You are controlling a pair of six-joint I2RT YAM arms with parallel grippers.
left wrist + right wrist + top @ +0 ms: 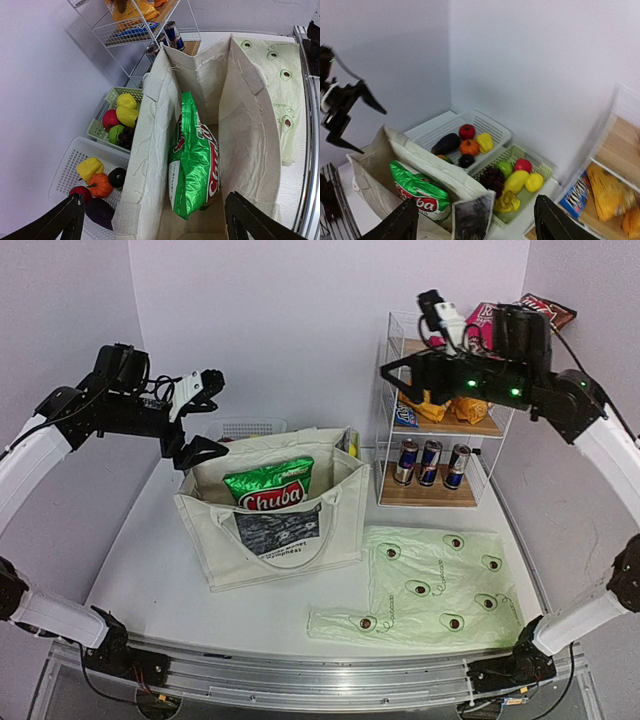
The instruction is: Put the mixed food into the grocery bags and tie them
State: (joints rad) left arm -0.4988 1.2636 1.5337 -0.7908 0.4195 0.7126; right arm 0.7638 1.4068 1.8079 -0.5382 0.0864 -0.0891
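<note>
The beige canvas tote (290, 540) stands open at the table's centre-left with a green-and-white snack packet (268, 483) upright inside. My left gripper (203, 418) hangs open and empty over the tote's left rim; in its wrist view the left gripper (155, 222) looks down on the packet (195, 160). The avocado-print plastic bag (430, 590) lies flat at front right. My right gripper (405, 375) is open and empty, high up beside the wire rack. In the right wrist view are dark grapes (491, 178) and yellow fruit (517, 181).
A wire rack (385, 440) at back right holds drink cans (430, 462), orange packets (450, 405) and a blue packet (405, 417). Behind the tote sit a white basket (492, 127) of vegetables and a green basket (542, 170) of fruit, close to the back wall.
</note>
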